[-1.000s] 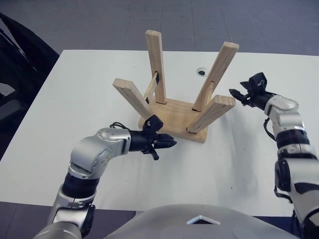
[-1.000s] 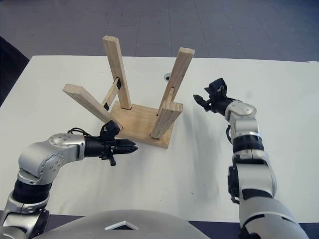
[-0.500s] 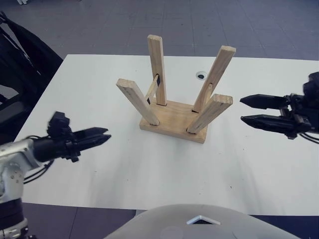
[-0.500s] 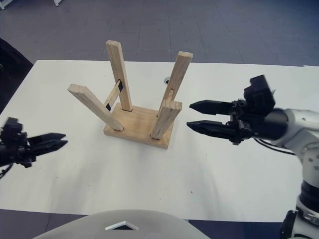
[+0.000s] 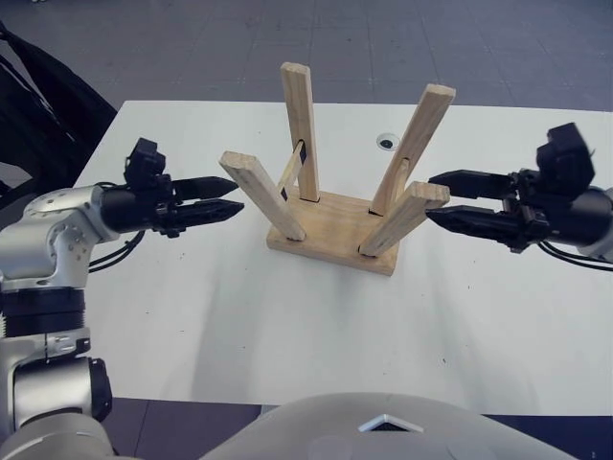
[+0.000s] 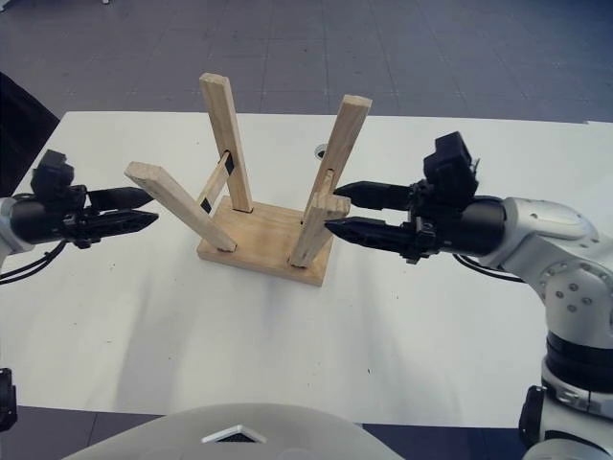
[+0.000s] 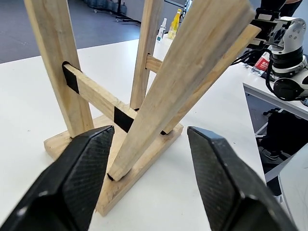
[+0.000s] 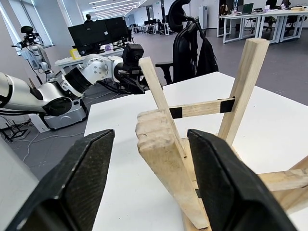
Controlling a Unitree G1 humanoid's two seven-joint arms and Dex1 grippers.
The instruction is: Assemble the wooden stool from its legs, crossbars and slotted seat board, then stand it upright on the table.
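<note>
The wooden stool stands upside down mid-table, its seat board point(image 5: 333, 230) flat on the surface and its legs splayed upward. Black-taped crossbars point(image 7: 98, 98) link the legs. My left gripper point(image 5: 239, 195) is open at the upper end of the front-left leg point(image 5: 251, 182); in the left wrist view that leg point(image 7: 183, 82) lies between the fingers point(image 7: 86, 173). My right gripper point(image 5: 429, 196) is open with one finger above and one below the tip of the front-right leg point(image 5: 421, 196), whose end point(image 8: 156, 132) shows between the pads point(image 8: 91, 183).
The white table point(image 5: 287, 326) has bare room in front of and beside the stool. A small round grommet hole point(image 5: 387, 142) sits behind the stool. A dark chair point(image 5: 38, 105) stands off the table's left edge.
Both arms have swung in from wide of the stool. The left gripper rose and came to the front-left leg; the right gripper slid left to the front-right leg's tip. The stool has stayed put.
</note>
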